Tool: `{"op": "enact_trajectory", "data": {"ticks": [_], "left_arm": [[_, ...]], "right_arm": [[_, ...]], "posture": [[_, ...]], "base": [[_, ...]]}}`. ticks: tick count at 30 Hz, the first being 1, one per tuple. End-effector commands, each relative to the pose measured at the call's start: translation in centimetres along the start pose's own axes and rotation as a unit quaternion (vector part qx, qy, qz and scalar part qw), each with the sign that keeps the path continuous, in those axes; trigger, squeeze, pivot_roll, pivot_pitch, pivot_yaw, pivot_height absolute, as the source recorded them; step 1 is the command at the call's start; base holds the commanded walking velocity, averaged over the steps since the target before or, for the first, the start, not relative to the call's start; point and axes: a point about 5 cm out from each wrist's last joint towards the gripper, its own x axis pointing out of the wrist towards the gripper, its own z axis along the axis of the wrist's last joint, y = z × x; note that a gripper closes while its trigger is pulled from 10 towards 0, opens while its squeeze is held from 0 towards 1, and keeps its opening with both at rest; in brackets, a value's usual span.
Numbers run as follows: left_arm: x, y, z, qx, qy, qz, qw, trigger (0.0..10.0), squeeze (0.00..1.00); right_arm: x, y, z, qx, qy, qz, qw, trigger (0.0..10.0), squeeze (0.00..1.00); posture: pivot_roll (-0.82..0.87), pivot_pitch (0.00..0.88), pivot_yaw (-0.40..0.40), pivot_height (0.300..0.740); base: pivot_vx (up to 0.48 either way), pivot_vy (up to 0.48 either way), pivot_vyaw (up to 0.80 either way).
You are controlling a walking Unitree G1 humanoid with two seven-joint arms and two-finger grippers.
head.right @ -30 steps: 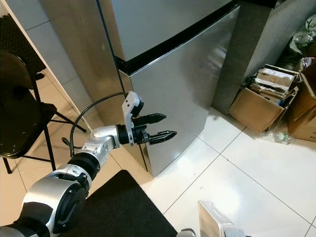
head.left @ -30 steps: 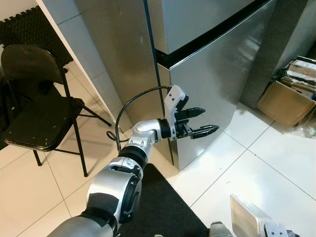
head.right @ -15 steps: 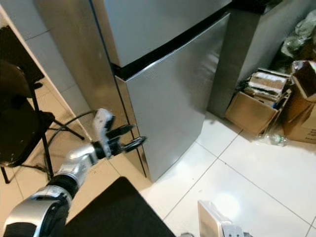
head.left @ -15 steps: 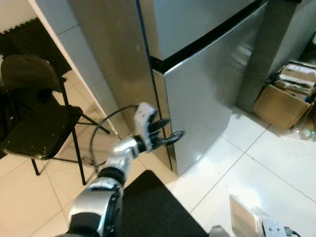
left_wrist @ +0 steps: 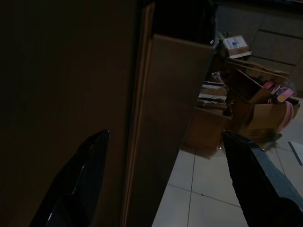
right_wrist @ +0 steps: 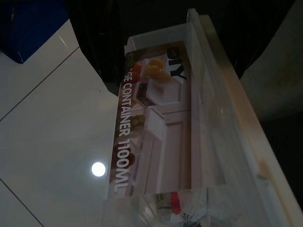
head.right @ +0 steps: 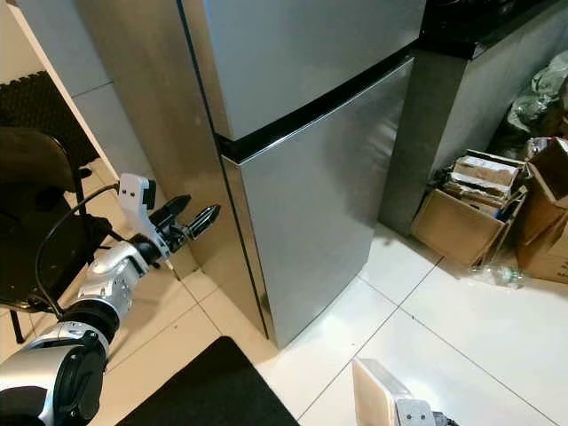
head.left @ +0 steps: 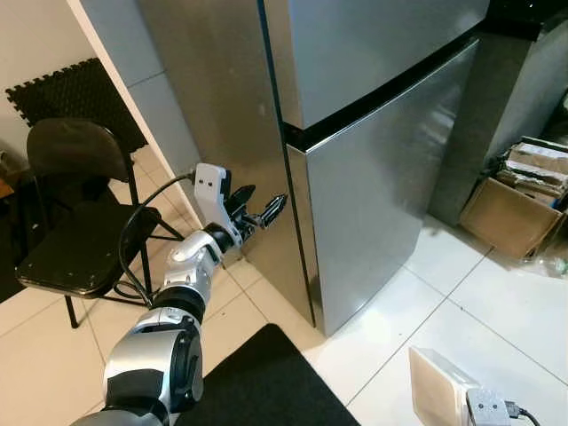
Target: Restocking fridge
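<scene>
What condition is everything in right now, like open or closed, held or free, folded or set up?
Fridge upper door: closed.
Fridge lower door: closed.
Left gripper: open, empty, raised near the fridge's side at the door edge.
Storage container: held at the right gripper, lid on.
Folding chair: unfolded, unoccupied.
Cardboard box: open, stuffed with papers.

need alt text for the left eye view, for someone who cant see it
The robot's left hand, fingers apart, reaches toward the left edge of a closed two-door stainless steel fridge. A black folding chair stands to the left on the white tiled floor, with cardboard boxes at the right and a clear plastic container at the bottom.
</scene>
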Motion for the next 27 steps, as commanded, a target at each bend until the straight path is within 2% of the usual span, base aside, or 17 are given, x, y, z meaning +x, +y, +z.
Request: {"op": "enact_trajectory", "data": {"ticks": [1,6,17,21,27], "left_arm": [[0.6,-0.3,0.3,-0.003,0.002,-0.007,1.0,10.0,0.0],[1.9,-1.4,0.7,0.013,0.003,-0.029,0.999,10.0,0.0],[3.4,-2.9,1.6,0.046,0.002,-0.065,0.997,10.0,0.0],[4.3,-2.8,2.9,0.061,-0.003,-0.046,0.997,10.0,0.0],[4.9,-2.5,4.4,0.072,-0.013,-0.013,0.997,10.0,0.0]], "right_arm": [[-0.1,0.6,-0.6,0.001,0.011,0.007,1.0,10.0,0.0],[-0.3,0.5,-1.0,-0.009,0.015,0.014,1.0,10.0,0.0],[-1.3,-0.2,-2.7,-0.02,0.018,0.018,0.999,10.0,0.0],[-2.1,-0.8,-4.1,-0.022,0.026,0.015,0.999,10.0,0.0],[-2.8,-1.4,-5.0,-0.023,0.029,0.01,0.999,10.0,0.0]], "posture": [[-0.15,0.079,0.077,0.74],[-0.16,0.093,0.062,0.74],[-0.19,0.174,0.039,0.74],[-0.22,0.216,0.038,0.74],[-0.23,0.242,0.044,0.74]], "base": [[0.0,0.0,0.0],[0.0,0.0,0.0],[0.0,0.0,0.0],[0.0,0.0,0.0],[0.0,0.0,0.0]]}}
